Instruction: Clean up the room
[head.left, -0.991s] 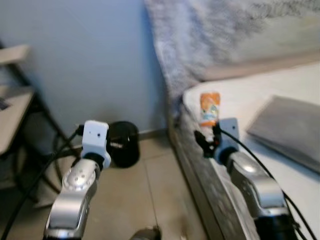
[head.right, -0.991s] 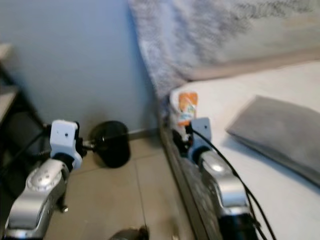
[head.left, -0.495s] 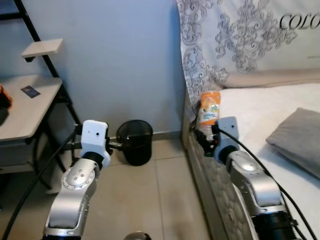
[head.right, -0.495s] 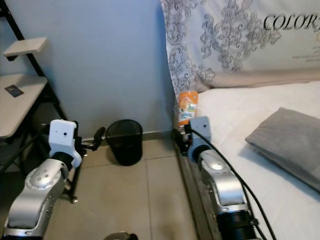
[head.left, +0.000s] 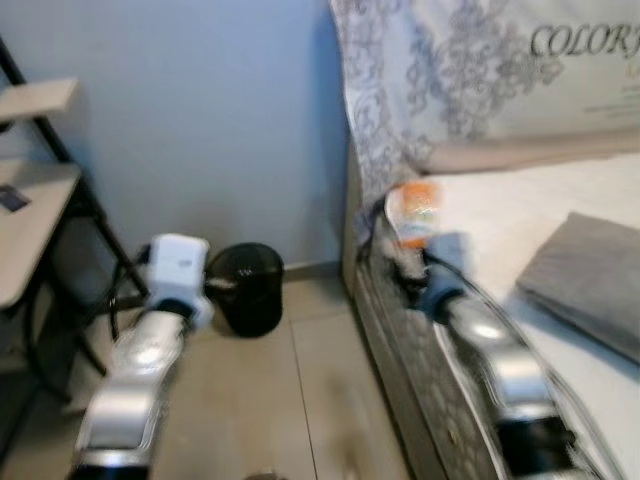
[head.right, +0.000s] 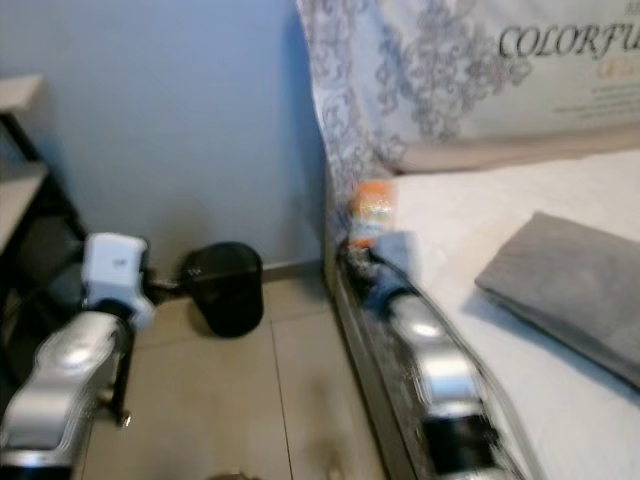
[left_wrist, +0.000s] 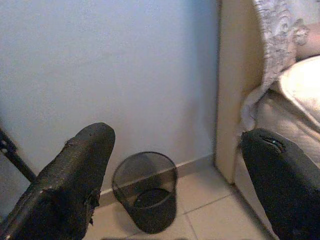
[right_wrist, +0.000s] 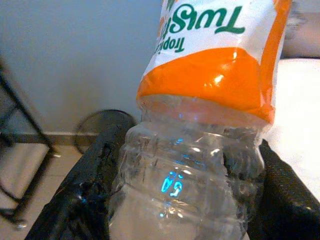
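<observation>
While the head views are smeared with motion blur, the layout is plain enough: the right gripper (right_wrist: 185, 200) is clamped on a clear plastic bottle (right_wrist: 200, 150) with an orange and white label, its two black fingers (right_wrist: 80, 195) pressed against either side of the ribbed, empty body. From the head camera the bottle (head.left: 415, 215) sits at the far left corner of the bed (head.left: 500, 200), right over the mattress edge, with the silver right arm reaching up to it alongside the bed's side. A folded grey blanket (head.left: 590, 280) lies further over on the white sheet, towards the bed's right side, and a patterned pillow (head.left: 480, 70) with printed lettering leans against the wall at the head. The left gripper (left_wrist: 175, 170) is held out over the tiled floor with its fingers (left_wrist: 70, 180) spread wide and nothing between them; it points at a black mesh waste bin (left_wrist: 146, 190) standing on the floor against the blue wall (head.left: 200, 120), near the bed's corner. At the far left stands a black-framed shelf unit (head.left: 35, 210) with pale boards.
</observation>
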